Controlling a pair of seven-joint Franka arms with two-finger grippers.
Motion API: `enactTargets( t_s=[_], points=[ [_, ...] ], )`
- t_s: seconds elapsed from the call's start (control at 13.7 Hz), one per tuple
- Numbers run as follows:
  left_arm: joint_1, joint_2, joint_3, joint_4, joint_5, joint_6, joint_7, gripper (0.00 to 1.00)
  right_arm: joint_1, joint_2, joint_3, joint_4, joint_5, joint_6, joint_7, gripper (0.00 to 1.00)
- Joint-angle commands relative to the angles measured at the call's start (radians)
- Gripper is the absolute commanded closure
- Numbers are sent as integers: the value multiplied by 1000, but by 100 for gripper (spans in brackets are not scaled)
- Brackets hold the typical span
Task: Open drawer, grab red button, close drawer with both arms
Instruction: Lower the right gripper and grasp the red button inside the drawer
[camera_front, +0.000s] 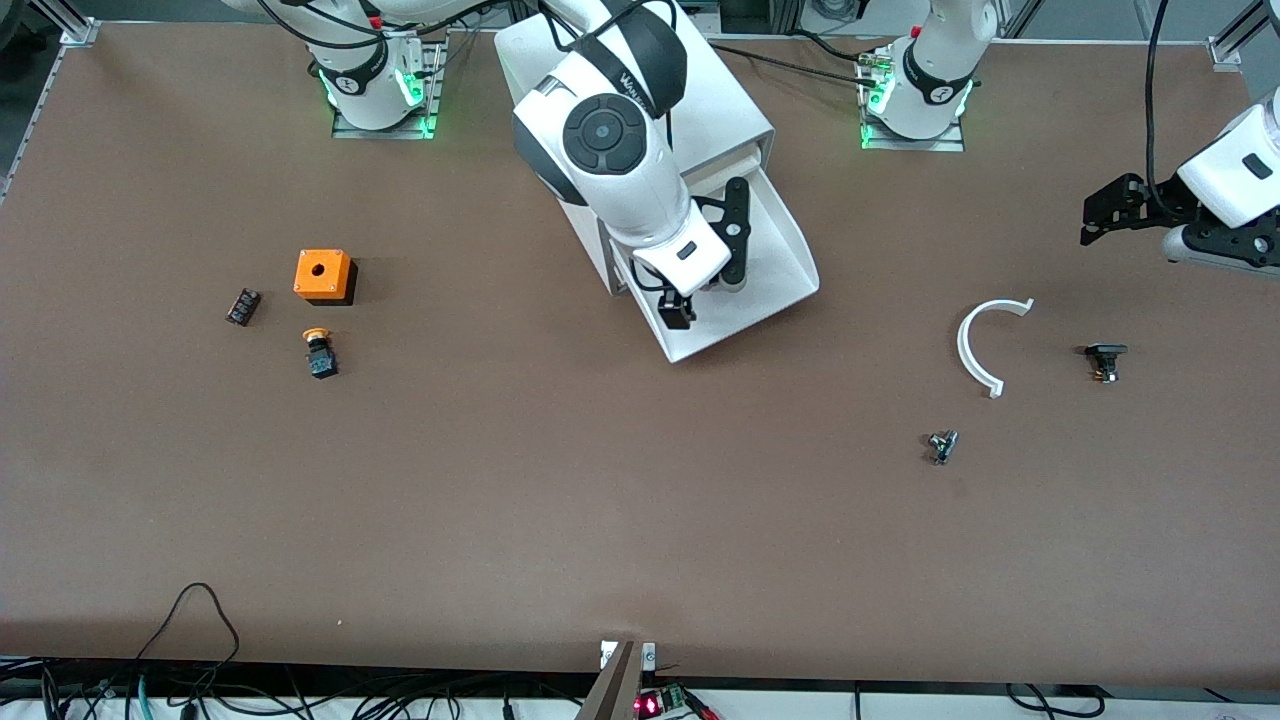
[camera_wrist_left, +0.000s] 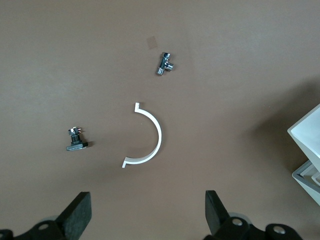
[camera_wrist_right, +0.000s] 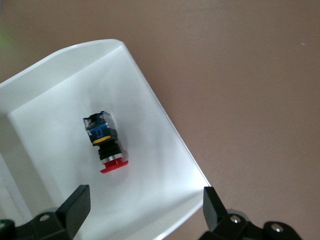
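Note:
The drawer (camera_front: 785, 250) stands pulled out of the white cabinet (camera_front: 725, 110), toward the front camera. In the right wrist view the button (camera_wrist_right: 106, 142), with a red cap and a black-blue body, lies on its side on the floor of the drawer (camera_wrist_right: 167, 125). My right gripper (camera_front: 712, 262) hangs open over the drawer, its fingers spread wide and apart from the button; the same gripper shows in its own view (camera_wrist_right: 145, 205). In the front view the gripper hides the button. My left gripper (camera_front: 1100, 212) waits open and empty over the table at the left arm's end, and shows in its own view (camera_wrist_left: 148, 210).
An orange box (camera_front: 323, 275), an orange-yellow capped button (camera_front: 319, 354) and a small black part (camera_front: 243, 306) lie toward the right arm's end. A white C-shaped piece (camera_front: 985, 345), a black part (camera_front: 1105, 358) and a metal fitting (camera_front: 941, 445) lie toward the left arm's end.

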Motion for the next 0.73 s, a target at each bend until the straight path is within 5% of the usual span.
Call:
enactTargets(
  t_s=[0.0,0.66],
  points=[
    [-36,-19,9,2,23,-8,-17,0,44,48,-4,43,10,-3,-50,0],
    [-39,18,10,52,18,9,-17,0,130,138,-52,43,10,106,-53,0]
  ],
)
